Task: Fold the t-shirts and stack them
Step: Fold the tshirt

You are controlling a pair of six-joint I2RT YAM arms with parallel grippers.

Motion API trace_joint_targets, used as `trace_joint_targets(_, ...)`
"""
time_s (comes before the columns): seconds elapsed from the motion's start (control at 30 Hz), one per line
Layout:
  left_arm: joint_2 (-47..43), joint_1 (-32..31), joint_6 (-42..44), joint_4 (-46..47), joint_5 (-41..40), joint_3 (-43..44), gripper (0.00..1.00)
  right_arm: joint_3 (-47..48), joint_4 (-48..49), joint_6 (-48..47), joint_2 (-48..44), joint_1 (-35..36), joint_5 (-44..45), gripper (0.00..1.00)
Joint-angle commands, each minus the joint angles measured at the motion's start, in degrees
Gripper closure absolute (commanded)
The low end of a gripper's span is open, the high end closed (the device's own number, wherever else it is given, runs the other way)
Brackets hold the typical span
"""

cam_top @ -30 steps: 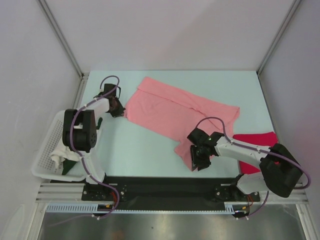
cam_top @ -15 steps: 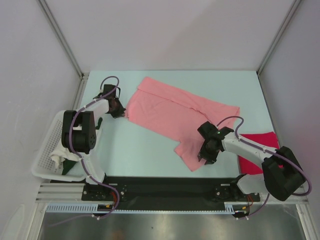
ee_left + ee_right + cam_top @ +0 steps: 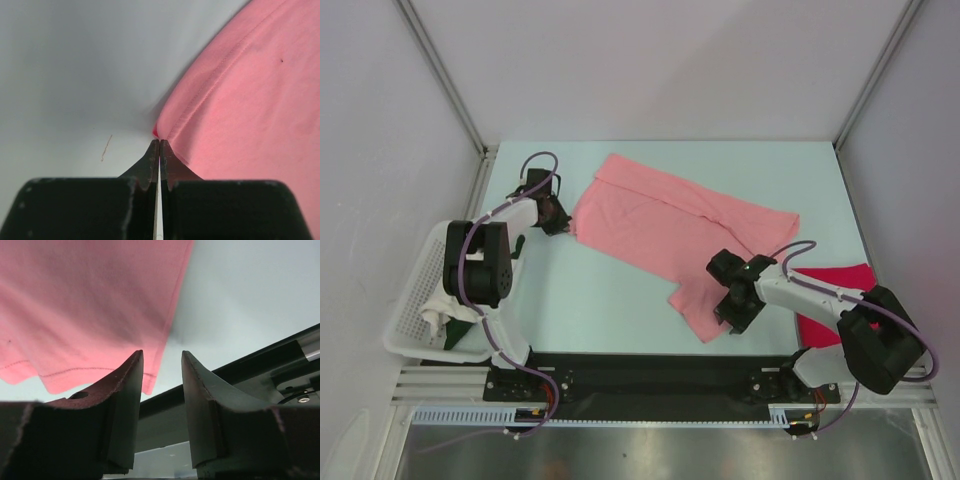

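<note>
Salmon-pink t-shirt (image 3: pixel 655 225) lies spread on our counter (image 3: pixel 590 300). We have slid the right gripper (image 3: pixel 732 312) sideways along its near hem, fingers apart, gripping nothing. Our left gripper (image 3: pixel 556 222) stays clamped on the left corner, so folding awaits.

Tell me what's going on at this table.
The robot is working on a salmon-pink t-shirt spread on the table. The left gripper is shut on its left edge, and the right gripper hangs open over its near corner. A magenta-red t-shirt lies off to the right. Nothing is stacked yet.
</note>
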Motion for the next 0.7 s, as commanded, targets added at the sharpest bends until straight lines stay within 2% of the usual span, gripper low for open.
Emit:
trace_joint_targets(0.0,-3.09,-0.36,-0.24,1.39,0.45,-0.69,1.0,2.95,-0.24,4.3,2.78,0.18,3.17,0.58)
trace_joint_targets(0.17,-3.44,-0.36,-0.15,1.65,0.45,-0.96,1.0,2.26,1.77,5.26,5.78,0.26,2.29,0.59)
trace_joint_targets(0.3,-3.53,-0.27,0.11,1.65,0.45,-0.52,1.0,-1.07,1.61,8.59,5.17,0.44,0.97,0.71)
trace_joint_targets(0.47,-3.53,-0.27,0.03,1.66,0.54,-0.08,1.0,-2.22,0.99,9.22,4.55,0.71,2.38,0.75)
trace_joint_targets(0.53,-3.44,-0.27,-0.41,1.65,0.8,0.01,1.0,-3.8,2.39,8.09,5.78,-0.87,1.51,0.92)
trace_joint_targets(0.57,-3.44,-0.27,-0.59,1.65,1.07,0.01,1.0,-3.9,2.57,7.55,5.78,-0.88,1.06,0.92)
trace_joint_targets(0.6,-3.44,-0.27,-0.68,1.74,1.68,0.1,1.0,-3.98,2.4,7.29,5.44,-0.53,1.06,1.0)
trace_joint_targets(0.67,-3.88,-0.27,-0.5,1.74,1.95,0.18,1.0,-4.07,1.0,6.06,4.03,-0.53,2.11,1.0)
